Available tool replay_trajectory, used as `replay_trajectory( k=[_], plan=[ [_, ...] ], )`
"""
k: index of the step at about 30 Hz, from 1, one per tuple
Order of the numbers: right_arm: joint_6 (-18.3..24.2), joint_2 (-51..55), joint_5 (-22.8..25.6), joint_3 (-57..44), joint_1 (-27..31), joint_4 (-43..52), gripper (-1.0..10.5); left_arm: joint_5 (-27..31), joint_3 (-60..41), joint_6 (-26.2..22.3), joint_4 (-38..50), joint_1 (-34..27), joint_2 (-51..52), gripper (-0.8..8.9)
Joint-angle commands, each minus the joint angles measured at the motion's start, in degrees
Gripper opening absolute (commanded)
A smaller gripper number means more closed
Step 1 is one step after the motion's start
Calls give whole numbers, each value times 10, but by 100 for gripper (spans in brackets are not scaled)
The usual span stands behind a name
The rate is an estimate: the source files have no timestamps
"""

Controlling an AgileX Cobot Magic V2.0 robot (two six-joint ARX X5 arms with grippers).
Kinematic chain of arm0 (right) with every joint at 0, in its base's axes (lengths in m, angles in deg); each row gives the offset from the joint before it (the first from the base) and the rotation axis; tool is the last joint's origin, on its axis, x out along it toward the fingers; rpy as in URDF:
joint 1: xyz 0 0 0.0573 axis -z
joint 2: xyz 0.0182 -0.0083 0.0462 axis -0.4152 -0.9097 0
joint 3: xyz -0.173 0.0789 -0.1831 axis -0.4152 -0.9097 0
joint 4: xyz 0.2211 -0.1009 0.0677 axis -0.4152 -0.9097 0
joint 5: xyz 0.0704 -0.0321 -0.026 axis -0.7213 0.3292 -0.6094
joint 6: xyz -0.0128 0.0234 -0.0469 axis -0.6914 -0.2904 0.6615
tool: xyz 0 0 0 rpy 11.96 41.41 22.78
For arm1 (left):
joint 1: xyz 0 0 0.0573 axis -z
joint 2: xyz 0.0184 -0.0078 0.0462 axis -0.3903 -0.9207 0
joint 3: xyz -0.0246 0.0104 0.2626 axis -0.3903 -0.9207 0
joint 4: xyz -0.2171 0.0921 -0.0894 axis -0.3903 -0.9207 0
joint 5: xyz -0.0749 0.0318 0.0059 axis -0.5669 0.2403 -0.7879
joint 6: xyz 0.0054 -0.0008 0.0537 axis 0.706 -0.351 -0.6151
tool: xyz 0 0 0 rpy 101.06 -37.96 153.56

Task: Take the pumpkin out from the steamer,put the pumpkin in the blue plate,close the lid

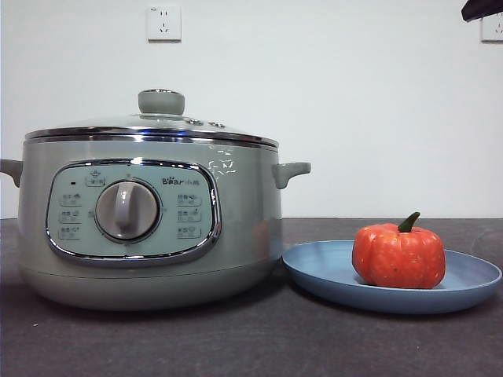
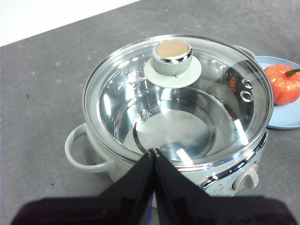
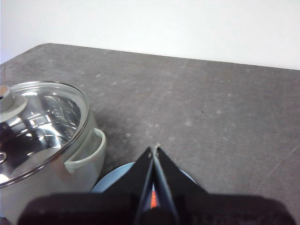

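Front view shows pumpkin on blue plate at steamer's three o'clock, lid seated; both my grippers pressed together, nothing remaining.

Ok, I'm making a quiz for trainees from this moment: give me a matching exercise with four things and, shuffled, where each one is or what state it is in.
Things:
1. pumpkin
2. lid
3. blue plate
4. left tool

Places or states:
A. on the table beside the steamer
B. shut, in front of the steamer and to its left, holding nothing
C. sitting on the plate
D. closed on the steamer

Pairs: 1-C, 2-D, 3-A, 4-B
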Motion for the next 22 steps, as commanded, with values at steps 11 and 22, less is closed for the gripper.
replay_trajectory(
  k=[11,22],
  plan=[
    [-5,0,2,-2,0,2,-16,-20,-29,-71,70,-99,92,-4],
    [-5,0,2,-2,0,-1,-16,-34,-245,-40,248,-218,197,-4]
  ],
)
